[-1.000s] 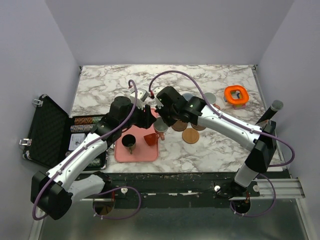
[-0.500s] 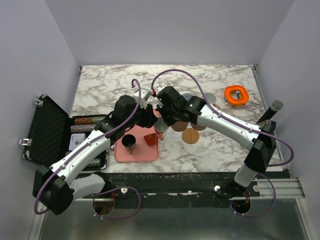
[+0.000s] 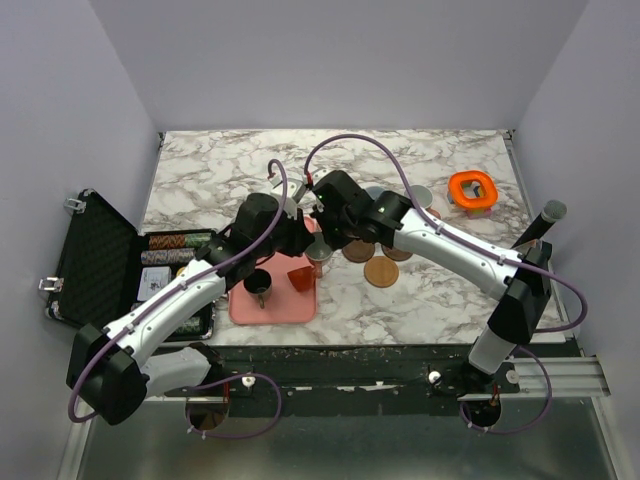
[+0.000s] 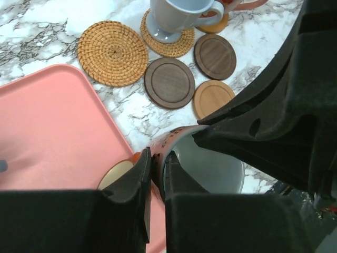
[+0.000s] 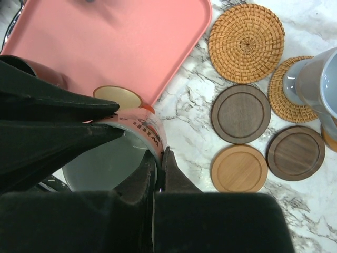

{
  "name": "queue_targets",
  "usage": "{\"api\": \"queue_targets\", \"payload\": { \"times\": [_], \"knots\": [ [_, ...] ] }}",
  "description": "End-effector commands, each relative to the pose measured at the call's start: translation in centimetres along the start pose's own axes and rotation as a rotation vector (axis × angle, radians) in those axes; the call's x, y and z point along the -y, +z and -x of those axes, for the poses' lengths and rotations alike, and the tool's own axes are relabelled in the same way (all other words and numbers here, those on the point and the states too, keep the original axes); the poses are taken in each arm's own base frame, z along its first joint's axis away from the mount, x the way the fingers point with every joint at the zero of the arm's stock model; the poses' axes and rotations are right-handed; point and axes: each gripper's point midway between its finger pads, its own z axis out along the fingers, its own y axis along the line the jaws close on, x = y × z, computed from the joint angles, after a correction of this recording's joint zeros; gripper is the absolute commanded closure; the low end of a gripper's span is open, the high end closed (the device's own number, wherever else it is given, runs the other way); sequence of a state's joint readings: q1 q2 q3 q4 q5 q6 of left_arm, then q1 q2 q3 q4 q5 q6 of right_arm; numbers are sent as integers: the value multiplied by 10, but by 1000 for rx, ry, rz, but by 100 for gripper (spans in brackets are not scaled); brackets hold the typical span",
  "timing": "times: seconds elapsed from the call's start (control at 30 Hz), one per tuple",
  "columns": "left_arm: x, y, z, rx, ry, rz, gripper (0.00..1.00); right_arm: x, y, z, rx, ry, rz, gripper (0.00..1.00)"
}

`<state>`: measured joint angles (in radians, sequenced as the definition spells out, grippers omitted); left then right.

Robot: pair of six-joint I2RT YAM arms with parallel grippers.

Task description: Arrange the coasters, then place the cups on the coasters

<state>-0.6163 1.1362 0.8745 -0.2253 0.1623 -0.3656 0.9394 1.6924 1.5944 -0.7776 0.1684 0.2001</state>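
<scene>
Since a second ago the left arm has swung rightward toward the middle of the marble table [image 3: 200, 170], and the left gripper [image 4: 157, 167] has narrowed its jaws onto the rim of the grey-white cup [image 4: 210, 171]. We see that cup from above: pale grey inside, its outer wall printed in red and orange with dark lettering. It sits at the right edge of the pink tray [image 4: 52, 126], just beside the small orange cup [image 5: 117, 98]; we cannot tell whether it rests on the surface or hangs above it. The right gripper [image 5: 159, 169] pinches another part of the same rim, fingers tight on the wall, so both arms meet over the cup, wrists angled downward. The cup itself has hardly shifted. Near it on the marble lie a dark brown coaster [image 5: 240, 114], a second dark coaster [image 5: 295, 153], a light wooden coaster [image 5: 239, 168] and a woven coaster [image 5: 246, 43].
</scene>
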Motion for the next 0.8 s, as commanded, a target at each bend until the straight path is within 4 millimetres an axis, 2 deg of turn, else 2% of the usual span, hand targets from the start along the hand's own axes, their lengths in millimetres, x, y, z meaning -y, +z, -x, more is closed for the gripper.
{"api": "queue_targets", "payload": {
  "times": [0.0,0.07,0.3,0.47,0.6,0.77],
  "knots": [
    [-9,7,-24,-66,-22,47,92,-17,-4,36,117,24,52,99],
    [-9,7,-25,-64,-22,54,100,-19,-1,38,124,42,56,95],
    [-18,0,-18,-18,-11,106,100,-15,11,38,132,109,14,81],
    [-29,-5,-14,11,-21,176,100,-12,14,37,134,128,-10,64],
    [-40,-9,-11,36,-56,247,100,-9,8,40,161,157,-23,48],
    [-57,-14,-4,111,-160,365,100,-5,6,37,173,213,-44,42]
  ]
}}
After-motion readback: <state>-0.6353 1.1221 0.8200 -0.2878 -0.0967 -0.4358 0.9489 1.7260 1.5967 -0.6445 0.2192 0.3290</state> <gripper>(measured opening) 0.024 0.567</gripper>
